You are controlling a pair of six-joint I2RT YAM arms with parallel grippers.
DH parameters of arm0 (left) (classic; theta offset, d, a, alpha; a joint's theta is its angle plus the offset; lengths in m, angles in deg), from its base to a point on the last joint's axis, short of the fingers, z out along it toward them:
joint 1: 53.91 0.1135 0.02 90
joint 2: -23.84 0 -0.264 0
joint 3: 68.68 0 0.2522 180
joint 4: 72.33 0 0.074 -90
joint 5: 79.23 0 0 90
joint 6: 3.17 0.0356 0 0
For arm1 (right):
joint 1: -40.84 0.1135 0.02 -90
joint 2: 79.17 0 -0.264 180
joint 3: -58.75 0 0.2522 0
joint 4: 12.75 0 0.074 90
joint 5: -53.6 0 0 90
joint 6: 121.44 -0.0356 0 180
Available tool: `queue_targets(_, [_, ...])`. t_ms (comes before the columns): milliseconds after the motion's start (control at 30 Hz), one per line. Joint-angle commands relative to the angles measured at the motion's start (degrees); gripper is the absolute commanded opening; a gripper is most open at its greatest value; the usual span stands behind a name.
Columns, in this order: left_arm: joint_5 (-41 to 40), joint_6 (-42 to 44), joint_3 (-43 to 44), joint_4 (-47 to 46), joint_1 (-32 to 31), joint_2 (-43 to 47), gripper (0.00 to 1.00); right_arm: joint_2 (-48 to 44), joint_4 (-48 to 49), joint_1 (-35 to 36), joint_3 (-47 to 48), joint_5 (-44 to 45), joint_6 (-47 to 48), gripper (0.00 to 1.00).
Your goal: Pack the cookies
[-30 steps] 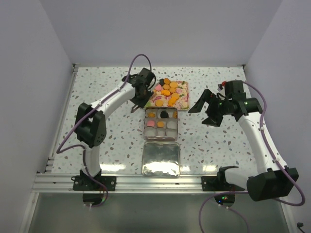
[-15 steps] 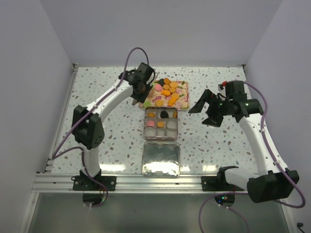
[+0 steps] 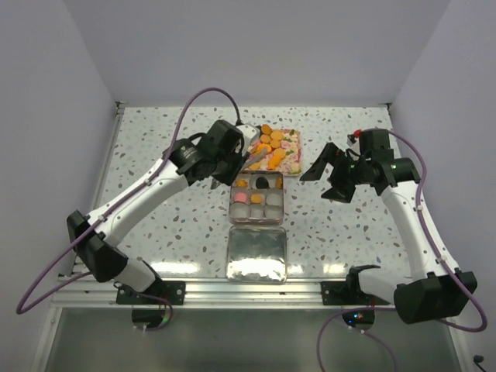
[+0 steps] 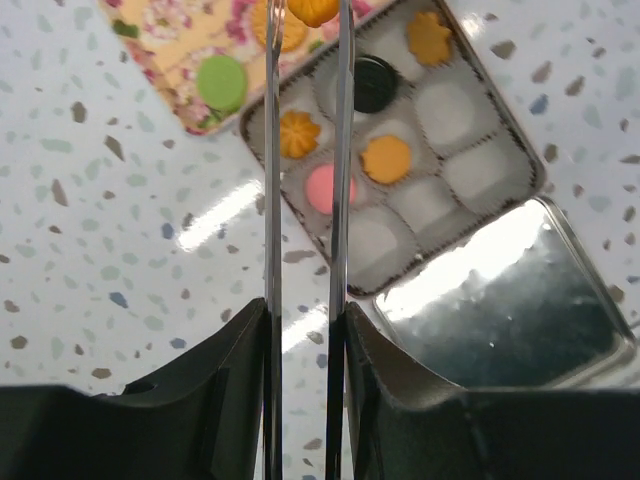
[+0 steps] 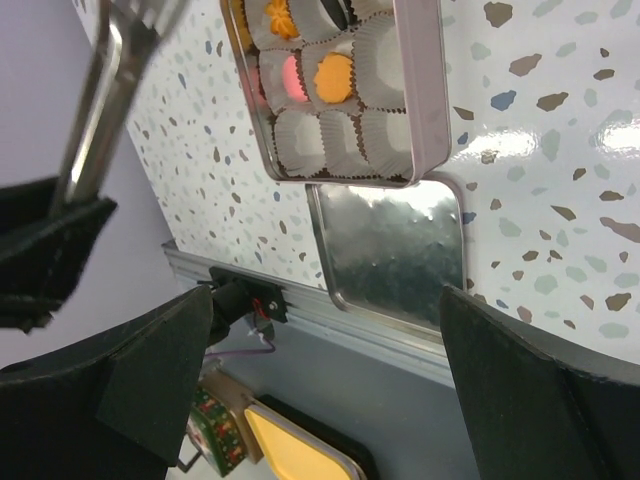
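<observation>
Five cookies point(image 4: 386, 158) lie in paper cups of the square tin point(image 4: 490, 165), seen just to the right of the tongs point(image 4: 272, 200) in the left wrist view: three orange, one pink, one black. These long, thin tongs, held in the left fingers, are pinched on an orange cookie point(image 4: 313, 9) at their tips. It hangs over the edge of the floral tray point(image 4: 170, 40) that faces the tin. A green cookie point(image 4: 222, 80) lies on the tray just left of the tongs, with more orange ones beyond the tips. The shiny lid point(image 4: 510, 310) rests inside up against the tin, right of the tongs and nearer the wrist. The right fingers point(image 5: 560, 400) are spread wide with nothing between them, raised above the speckled surface point(image 5: 560, 150), well to the right of the tin.
</observation>
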Motion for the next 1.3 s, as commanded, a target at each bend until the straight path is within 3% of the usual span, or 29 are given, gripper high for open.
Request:
queue_targets(0, [4.9,-3.8,-6.1,-3.0,-2.6,6.5,0.31,-0.9,0.8,-0.3,-0.1,-1.4,0.8,0.99])
queue_targets(200, [12.6,-4.2,-13.8,-7.3,-4.5,11.7,0.29,-2.9,0.0,-0.2,-2.9,-1.5,1.2,0.99])
queue_targets(500, [16.8,-2.8,-15.2,-8.7,-6.7,7.5,0.29,-4.4,0.0,-0.2,-5.2,-1.6,1.2,0.99])
queue_targets(1267, [11.4,-2.8,-15.5,-10.5,-7.6,3.4,0.46,-3.4,-0.4,-0.4,-4.5,-0.9,1.9,0.99])
